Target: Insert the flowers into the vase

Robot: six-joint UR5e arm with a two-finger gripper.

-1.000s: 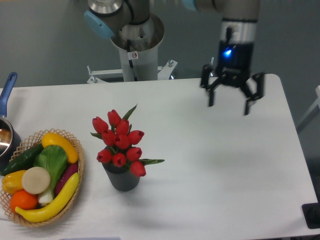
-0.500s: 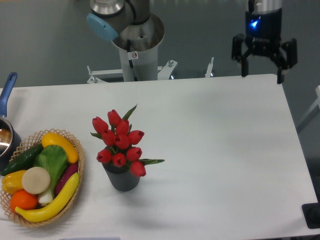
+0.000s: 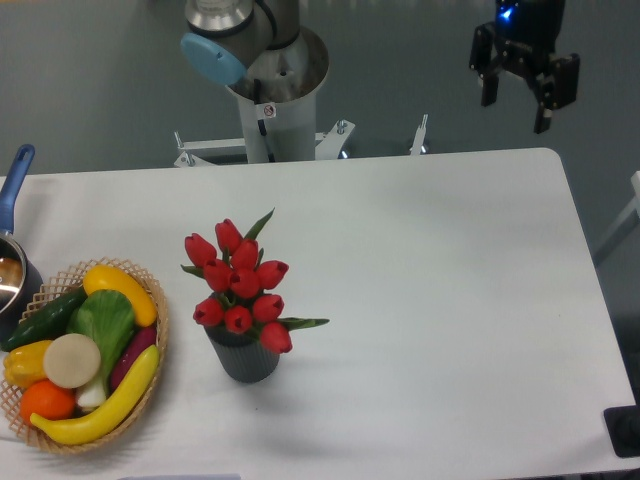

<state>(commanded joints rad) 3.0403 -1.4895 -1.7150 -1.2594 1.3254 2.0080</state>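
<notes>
Pot: a metal pot (image 3: 12,275) with a blue handle sat at the far-left edge of the table, partly cut off by the frame, touching or just beside the basket rim.
Basket: a woven wicker basket (image 3: 156,300) rested at the near-left of the table, well apart from the robot's tool.
Basket contents: toy vegetables (image 3: 85,350) filled it, among them 2 long yellow pieces, a dark green piece, a leafy green piece with a pale round end, an orange piece and a purple piece.
Flowers: the flowers (image 3: 240,285), a bunch of red tulip heads with a few slim green leaves, stood upright in the vase, their heads spreading wider than its mouth; 1 leaf pointed up and far, another stuck out to the right.
Vase: the vase (image 3: 243,360), a short dark grey ribbed cylinder, stood upright on the table just right of the basket, not touching it, at left of centre and toward the near side.
Table: a white table (image 3: 440,300) with rounded corners carried all of the above.
Robot base: a grey column (image 3: 272,85) with a light blue cap rose behind the far edge.
Gripper: the gripper (image 3: 515,113) hung at the far right, above and beyond the table's far edge, fingers spread and holding nothing, well apart from the flowers.
</notes>
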